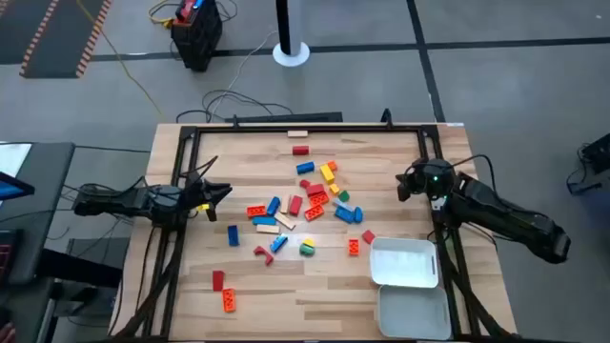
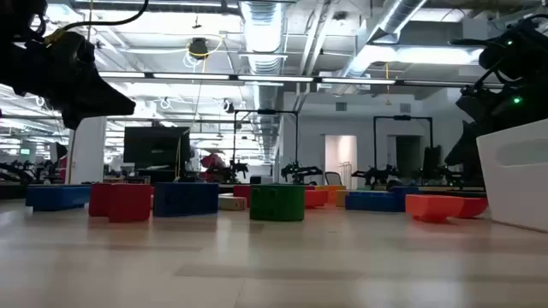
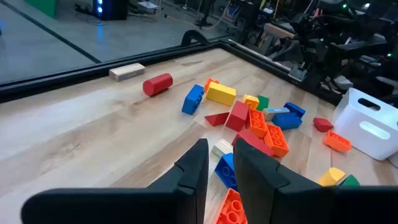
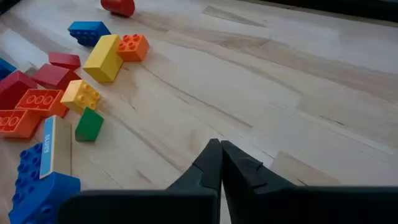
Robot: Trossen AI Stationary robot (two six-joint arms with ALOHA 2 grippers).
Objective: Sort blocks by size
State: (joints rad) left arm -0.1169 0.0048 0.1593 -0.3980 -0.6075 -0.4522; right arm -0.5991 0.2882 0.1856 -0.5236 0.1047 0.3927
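Observation:
The blocks (image 1: 305, 205) lie scattered on the middle of the wooden table: red, orange, blue, yellow, green and tan ones, most flat on the wood. The low view shows them as a row (image 2: 274, 201). My left gripper (image 1: 221, 192) hovers at the table's left side, part open and holding nothing; its wrist view looks over the pile (image 3: 249, 118) past its fingers (image 3: 221, 146). My right gripper (image 1: 402, 184) hovers at the table's right side, shut and holding nothing, with the blocks (image 4: 62, 93) beyond its fingertips (image 4: 221, 144).
Two white trays (image 1: 405, 262) (image 1: 415, 310) sit at the near right corner. Strays lie apart: a tan block (image 1: 298, 134) and a red one (image 1: 301, 150) at the far side, a red (image 1: 218, 280) and an orange one (image 1: 229, 300) near left. A black frame (image 1: 181, 152) rims the table.

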